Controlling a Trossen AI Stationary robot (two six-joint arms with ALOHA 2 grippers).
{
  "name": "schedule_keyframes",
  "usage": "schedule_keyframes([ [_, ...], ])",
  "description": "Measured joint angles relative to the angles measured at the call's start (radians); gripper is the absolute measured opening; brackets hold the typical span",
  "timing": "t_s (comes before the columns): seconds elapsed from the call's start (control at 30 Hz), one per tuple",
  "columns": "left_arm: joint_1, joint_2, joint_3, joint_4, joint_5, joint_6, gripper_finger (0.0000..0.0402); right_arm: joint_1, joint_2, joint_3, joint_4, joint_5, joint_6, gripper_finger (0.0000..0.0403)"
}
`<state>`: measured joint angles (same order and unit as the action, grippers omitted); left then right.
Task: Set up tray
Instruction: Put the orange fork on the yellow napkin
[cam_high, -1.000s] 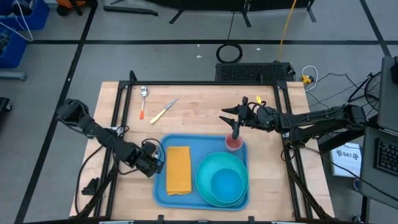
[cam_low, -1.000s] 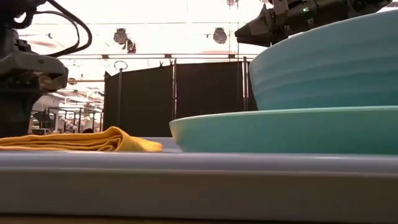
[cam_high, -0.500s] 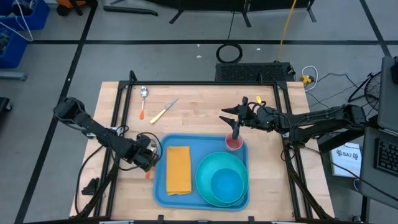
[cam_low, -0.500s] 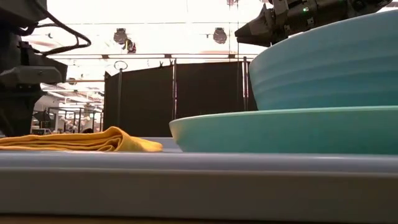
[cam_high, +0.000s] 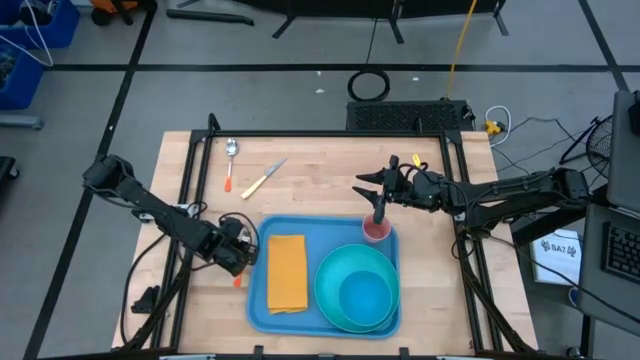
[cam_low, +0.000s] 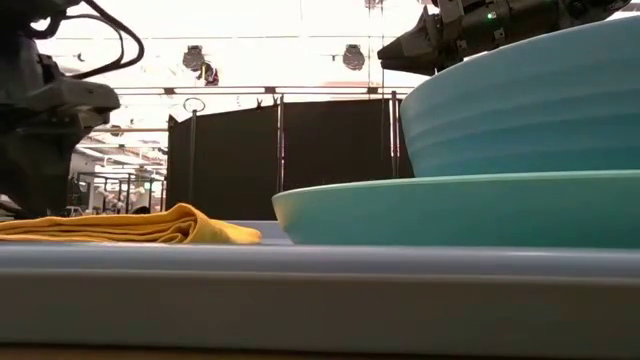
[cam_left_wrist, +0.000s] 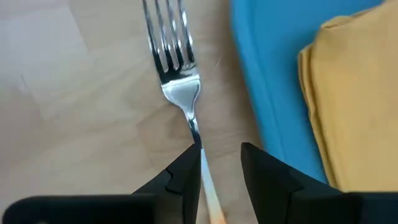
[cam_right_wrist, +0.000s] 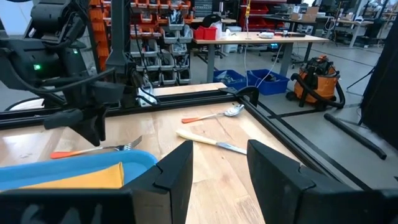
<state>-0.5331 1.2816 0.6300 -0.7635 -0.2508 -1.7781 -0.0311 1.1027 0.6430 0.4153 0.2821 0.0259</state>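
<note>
Blue plastic makes up the tray (cam_high: 255, 310), which we see lying flat on the near middle of the wooden table (cam_high: 320, 170), its long side running left to right. On it, toward its left end, lies a folded yellow-orange napkin (cam_high: 286, 272); to the right sits a turquoise plate (cam_high: 330, 305) with a turquoise bowl (cam_high: 366, 293) resting on it, and at the tray's far right corner stands a small pink cup (cam_high: 376, 230). Just off the tray's left edge we find the left gripper (cam_high: 232, 252) low over the bare wood, and in its wrist view its fingers (cam_left_wrist: 186, 177) stand a narrow way apart on either side of a fork (cam_left_wrist: 180, 87) handle; whether they actually press on the handle we cannot tell. The fork lies on the wood beside the tray, tines pointing away from the gripper, its orange handle end showing under the arm in the high view. The right gripper (cam_high: 382, 205) is held high above the table, its fingers (cam_right_wrist: 177, 168) parted with nothing between them. Farther back on the table, near its far left corner, we see a spoon (cam_high: 231, 160) with an orange handle and a knife (cam_high: 265, 178) with a pale yellow handle, well apart from the tray.
</note>
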Motion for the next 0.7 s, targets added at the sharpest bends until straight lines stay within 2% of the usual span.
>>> schedule_keyframes([
  [0.17,0.0,0.029,0.0,-0.006,0.068,-0.068,0.0118,0.0,0.0,0.0,0.001,0.0,-0.005,0.0141],
  [0.6,0.008,0.055,0.0,-0.001,0.042,-0.09,0.0118,0.0,0.0,0.0,0.004,0.0,-0.012,0.0141],
  [0.7,0.023,0.089,0.0,0.007,0.072,-0.07,0.0118,0.0,0.0,0.0,0.008,0.0,-0.012,0.0141],
])
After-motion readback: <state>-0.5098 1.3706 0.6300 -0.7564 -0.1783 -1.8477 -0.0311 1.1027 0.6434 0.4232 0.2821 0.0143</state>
